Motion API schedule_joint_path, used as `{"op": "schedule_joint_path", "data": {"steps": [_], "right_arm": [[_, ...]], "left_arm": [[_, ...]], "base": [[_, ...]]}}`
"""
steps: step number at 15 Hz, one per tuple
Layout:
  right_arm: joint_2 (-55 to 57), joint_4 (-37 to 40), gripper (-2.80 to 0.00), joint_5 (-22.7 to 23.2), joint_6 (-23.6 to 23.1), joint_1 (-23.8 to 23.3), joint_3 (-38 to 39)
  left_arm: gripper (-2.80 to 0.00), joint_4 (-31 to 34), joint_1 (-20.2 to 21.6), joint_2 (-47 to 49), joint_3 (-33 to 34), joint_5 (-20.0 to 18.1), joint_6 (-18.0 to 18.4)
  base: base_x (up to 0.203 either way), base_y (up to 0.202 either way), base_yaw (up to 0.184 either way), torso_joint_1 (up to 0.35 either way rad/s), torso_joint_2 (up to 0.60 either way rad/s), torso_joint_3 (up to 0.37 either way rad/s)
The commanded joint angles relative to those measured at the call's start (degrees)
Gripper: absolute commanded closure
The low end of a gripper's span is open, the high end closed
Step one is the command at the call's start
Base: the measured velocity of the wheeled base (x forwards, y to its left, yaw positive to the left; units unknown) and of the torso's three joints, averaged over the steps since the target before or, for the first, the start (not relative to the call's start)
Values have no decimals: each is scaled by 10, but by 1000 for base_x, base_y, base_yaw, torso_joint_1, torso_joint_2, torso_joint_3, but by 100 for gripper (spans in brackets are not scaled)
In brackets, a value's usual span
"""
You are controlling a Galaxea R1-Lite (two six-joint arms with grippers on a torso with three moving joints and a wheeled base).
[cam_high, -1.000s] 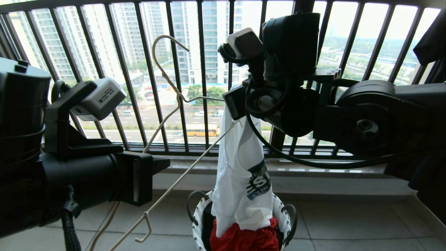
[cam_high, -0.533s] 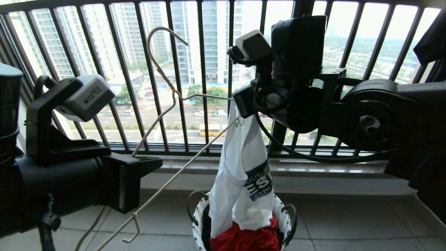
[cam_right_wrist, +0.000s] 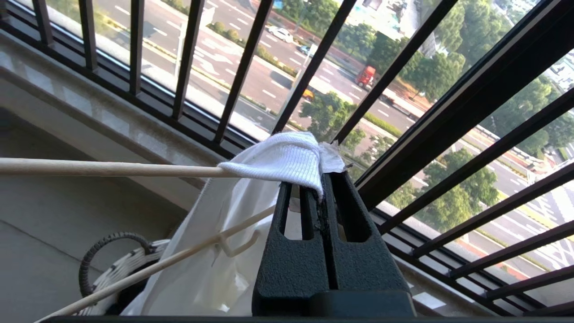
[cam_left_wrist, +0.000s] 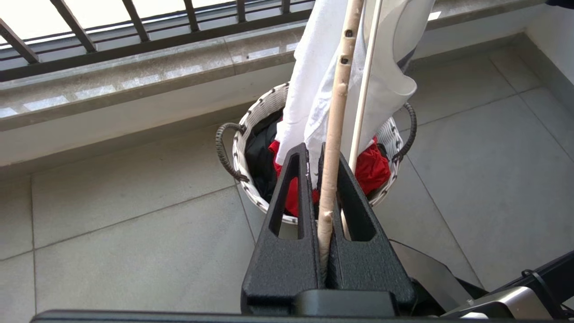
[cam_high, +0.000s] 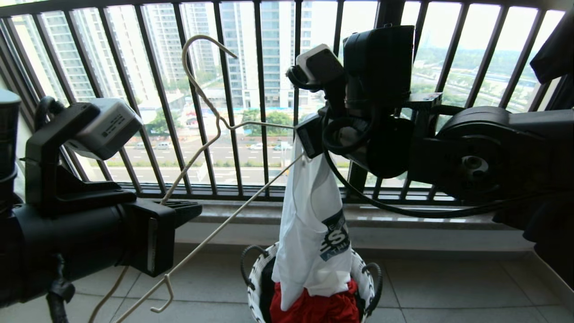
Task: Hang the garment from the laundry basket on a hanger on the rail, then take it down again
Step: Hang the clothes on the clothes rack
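Observation:
The white garment (cam_high: 309, 224) hangs by its ribbed collar (cam_right_wrist: 278, 157) from my right gripper (cam_high: 309, 134), which is shut on it; its hem reaches down into the laundry basket (cam_high: 253, 278) on the floor. The cream wire hanger (cam_high: 210, 112) is tilted, hook upward, with one end tucked under the collar. My left gripper (cam_high: 188, 208) is shut on the hanger's other arm (cam_left_wrist: 336, 112), low at the left. In the left wrist view the basket (cam_left_wrist: 244, 134) lies beyond the left gripper (cam_left_wrist: 314, 152). In the right wrist view the hanger (cam_right_wrist: 112, 168) runs into the collar beside the right gripper (cam_right_wrist: 314, 179). The rail is in view.
The black balcony railing (cam_high: 262, 89) and a stone ledge (cam_high: 403, 215) stand just behind the basket. A red cloth (cam_high: 314, 305) and a black shirt (cam_left_wrist: 260, 152) fill the basket. Dark cloth (cam_high: 556, 49) hangs at the upper right. Tiled floor lies to both sides.
My left gripper has drawn slightly left with the hanger, whose hook has swung left and a little higher. The right gripper with the collar has shifted slightly right.

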Motion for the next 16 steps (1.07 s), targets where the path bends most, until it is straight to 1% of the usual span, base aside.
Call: {"op": "schedule_joint_path", "data": {"steps": [1, 4, 7, 9, 11, 13, 15, 16], "right_arm": [[-2, 10, 0, -1, -7, 8, 6], [-9, 22, 0, -1, -11, 21, 3], [-11, 22, 0, 0, -48, 31, 0], [-15, 24, 0, -1, -55, 44, 1], [-18, 25, 0, -1, -67, 46, 9], [-19, 25, 0, -1, -68, 49, 10], [-18, 24, 0, 0, -69, 63, 10], [-18, 24, 0, 0, -68, 71, 11]], "left_arm": [[0, 0, 0, 1, 2, 3, 0], [0, 0, 0, 3, 9, 2, 7], [0, 0, 0, 4, 19, 2, 18], [0, 0, 2, 5, 19, 2, 18], [0, 0, 12, 4, 19, 2, 28], [0, 0, 16, 6, 20, 2, 29], [0, -1, 17, 14, 21, 3, 29], [0, -3, 25, 17, 21, 3, 29]], "base": [[0, 0, 0, 0, 0, 0], [0, 0, 0, 0, 0, 0], [0, 0, 0, 0, 0, 0], [0, 0, 0, 0, 0, 0], [0, 0, 0, 0, 0, 0], [0, 0, 0, 0, 0, 0], [0, 0, 0, 0, 0, 0], [0, 0, 0, 0, 0, 0]]}}
